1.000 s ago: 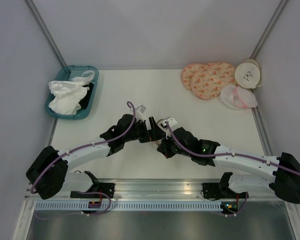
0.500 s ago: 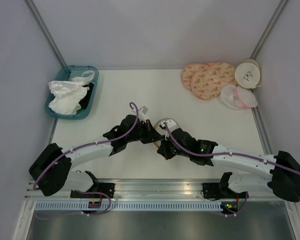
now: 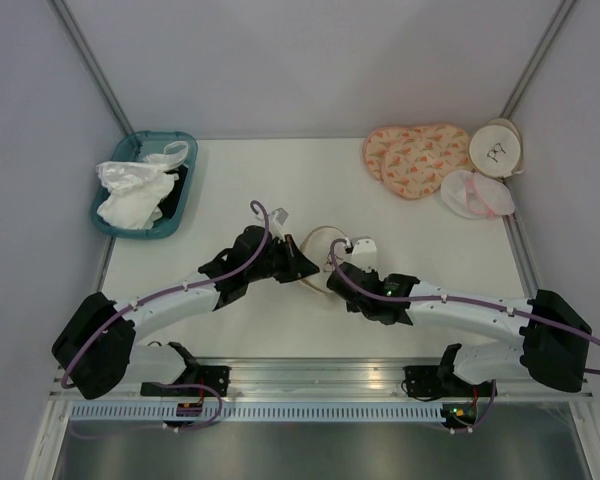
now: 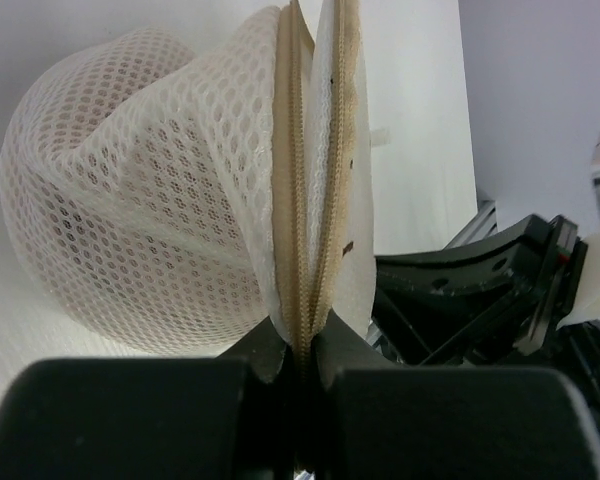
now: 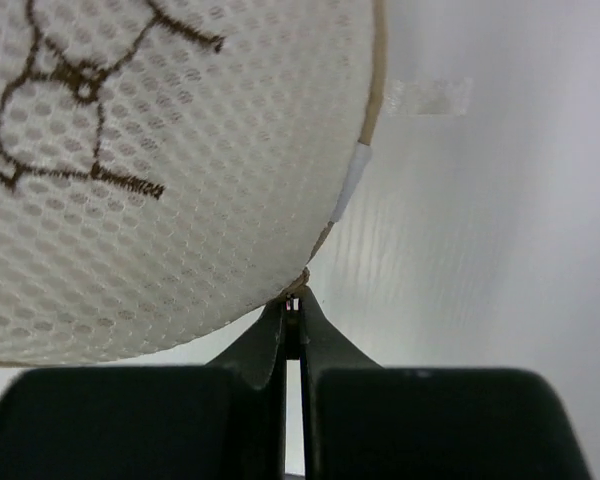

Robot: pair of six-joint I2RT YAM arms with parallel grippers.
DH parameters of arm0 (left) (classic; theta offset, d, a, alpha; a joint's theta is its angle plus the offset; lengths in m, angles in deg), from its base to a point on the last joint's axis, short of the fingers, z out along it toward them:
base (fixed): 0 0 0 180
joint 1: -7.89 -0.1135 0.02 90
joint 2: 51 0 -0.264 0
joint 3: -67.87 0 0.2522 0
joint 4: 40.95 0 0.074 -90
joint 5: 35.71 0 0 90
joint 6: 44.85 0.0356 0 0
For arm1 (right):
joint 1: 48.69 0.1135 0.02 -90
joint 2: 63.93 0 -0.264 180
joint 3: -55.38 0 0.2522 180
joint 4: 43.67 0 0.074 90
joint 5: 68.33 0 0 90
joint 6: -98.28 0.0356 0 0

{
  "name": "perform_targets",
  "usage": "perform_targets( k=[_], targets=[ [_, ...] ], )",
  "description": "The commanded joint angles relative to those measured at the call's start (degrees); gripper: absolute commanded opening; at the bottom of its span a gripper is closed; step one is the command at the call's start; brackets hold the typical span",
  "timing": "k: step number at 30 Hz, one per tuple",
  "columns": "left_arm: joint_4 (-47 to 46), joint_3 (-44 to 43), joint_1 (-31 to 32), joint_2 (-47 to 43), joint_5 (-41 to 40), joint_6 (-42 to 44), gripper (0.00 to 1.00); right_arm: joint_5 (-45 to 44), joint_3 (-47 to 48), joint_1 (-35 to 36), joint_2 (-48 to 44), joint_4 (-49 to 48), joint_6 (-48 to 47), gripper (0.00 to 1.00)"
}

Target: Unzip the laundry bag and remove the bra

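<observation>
Near the middle of the tabletop [image 3: 230, 200], a round cream mesh laundry bag [image 3: 318, 244] with a tan zipper rim is lifted between the two arms and stands on edge. The left tool [image 3: 302, 266] comes in from the left and is clamped shut on the bag's zipper rim; its wrist view shows the tan zipper band pinched between the dark fingers [image 4: 280, 345], with the mesh bulging to the upper left. The right tool [image 3: 334, 272] comes in from the right, its jaws pinched together on the rim at the bag's lower edge [image 5: 292, 305], below the dark stitched bra drawing [image 5: 70, 110]. What lies inside the mesh cannot be made out. A teal tray [image 3: 180, 205] of white cloths [image 3: 130, 190] sits at the left edge, and a peach patterned double-lobed pad [image 3: 415, 158] lies at the upper right
</observation>
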Motion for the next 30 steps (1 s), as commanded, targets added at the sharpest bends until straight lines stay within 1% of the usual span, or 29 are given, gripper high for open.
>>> perform_targets(
  k=[1, 3, 6, 7, 8, 9, 10, 11, 12, 14, 15, 17, 18, 20, 21, 22, 26, 27, 28, 30],
  targets=[
    [-1.6, -0.8, -0.5, -1.9, 1.5, 2.3, 0.02, -13.8, 3.2, -2.8, 2.0, 9.3, 3.9, 0.0],
    [-2.3, -0.1, -0.5, -2.0, 2.2, 2.3, 0.06, -13.4, 3.4, -3.7, 2.6, 7.7, 2.8, 0.0],
    [-3.7, 1.6, -0.5, -3.0, 2.4, 2.1, 0.45, -12.0, 2.9, -5.1, 4.4, 5.2, 1.7, 0.0],
    [-3.7, 2.1, -0.5, -4.5, 1.6, 2.3, 0.73, -11.7, 2.6, -5.4, 4.7, 4.6, 1.7, 0.01],
    [-3.4, 2.6, -0.5, -5.3, 0.6, 2.3, 0.86, -11.1, 2.2, -5.6, 5.1, 4.5, 1.8, 0.0],
    [-2.4, 3.7, -0.5, -6.5, -0.8, 2.6, 0.94, -11.0, 1.8, -5.8, 5.7, 4.4, 1.8, 0.0],
    [-1.8, 4.2, -0.5, -8.6, -4.2, 3.0, 1.0, -10.6, 1.6, -5.9, 6.0, 3.9, 1.9, 0.0],
    [-1.4, 4.9, -0.5, -9.8, -6.1, 3.5, 1.0, -10.4, 1.0, -5.9, 6.2, 3.6, 1.9, 0.01],
    [-0.7, 6.1, -0.5, -11.3, -9.7, 4.4, 1.0, -10.1, 0.7, -6.0, 6.7, 3.2, 2.0, 0.0],
    [-0.1, 7.3, -0.5, -12.2, -12.2, 5.1, 1.0, -9.8, 0.4, -6.3, 7.0, 2.9, 2.1, 0.0],
    [-0.7, 8.4, -0.5, -12.3, -15.1, 6.7, 1.0, -9.6, 0.3, -6.3, 7.4, 2.8, 1.9, 0.01],
    [-1.9, 9.3, -0.5, -11.4, -16.7, 8.1, 1.0, -9.3, 0.1, -6.5, 7.6, 2.2, 1.7, 0.0],
    [-3.0, 10.2, -0.5, -10.7, -17.4, 10.3, 1.0, -8.8, 0.0, -6.6, 7.8, 1.9, 1.1, 0.0],
    [-7.4, 11.0, -0.5, -9.0, -18.3, 12.5, 1.0, -7.5, -0.2, -6.6, 8.0, 0.8, 0.4, 0.0],
    [-9.3, 11.7, -0.5, -6.7, -18.4, 14.9, 1.0, -7.1, -0.2, -6.6, 8.2, -0.2, -0.1, 0.01],
    [-12.3, 11.7, -0.5, -5.5, -18.7, 15.6, 1.0, -6.6, -0.2, -6.7, 8.3, -0.2, -0.2, 0.01],
    [-16.9, 9.7, -0.5, 1.9, -18.8, 17.7, 1.0, -5.1, -0.2, -6.7, 8.2, -0.9, -1.0, 0.0],
    [-17.4, 8.2, -0.5, 3.4, -18.9, 17.9, 1.0, -4.5, -0.3, -6.7, 7.8, -1.3, -1.4, 0.01],
    [-17.5, 7.3, -0.5, 6.7, -19.1, 17.9, 1.0, -3.7, -0.5, -6.6, 7.7, -1.9, -2.2, 0.0],
    [-17.8, 4.3, -0.6, 9.7, -18.2, 17.3, 1.0, -2.9, -0.8, -6.7, 6.9, -2.9, -3.1, 0.0]
  ],
)
